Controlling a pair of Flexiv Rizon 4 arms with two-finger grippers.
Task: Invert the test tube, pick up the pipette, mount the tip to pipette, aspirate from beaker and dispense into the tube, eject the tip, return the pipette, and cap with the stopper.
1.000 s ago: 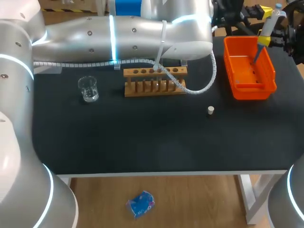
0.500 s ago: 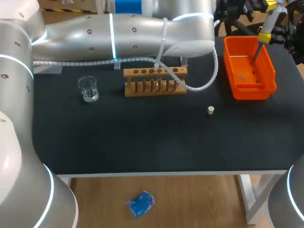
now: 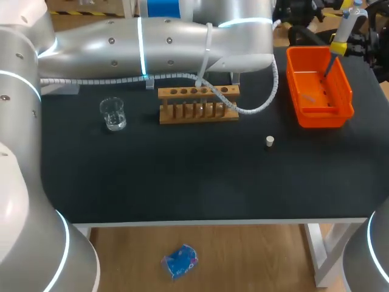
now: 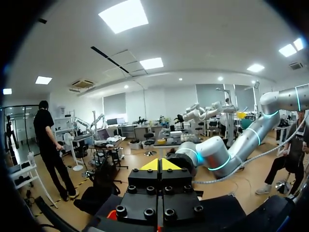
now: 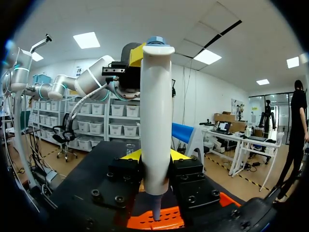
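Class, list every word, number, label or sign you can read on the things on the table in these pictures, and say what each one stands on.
No text can be read.
beaker: any markings are too small to tell.
pipette: no print shows on its white body.
test tube rack, orange bin, stopper: no lettering shows.

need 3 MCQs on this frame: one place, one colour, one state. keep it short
1. Where is the stopper? A) in the rack B) in the bin C) on the table, apart from both
2. Bin colour? A) orange B) blue C) grey
3. State of the right gripper? A) open B) shut on the pipette C) shut on the stopper
Answers: 1 C, it lies alone on the black top; 2 A, its walls are orange; 3 B, both fingers press the pipette in the right wrist view.
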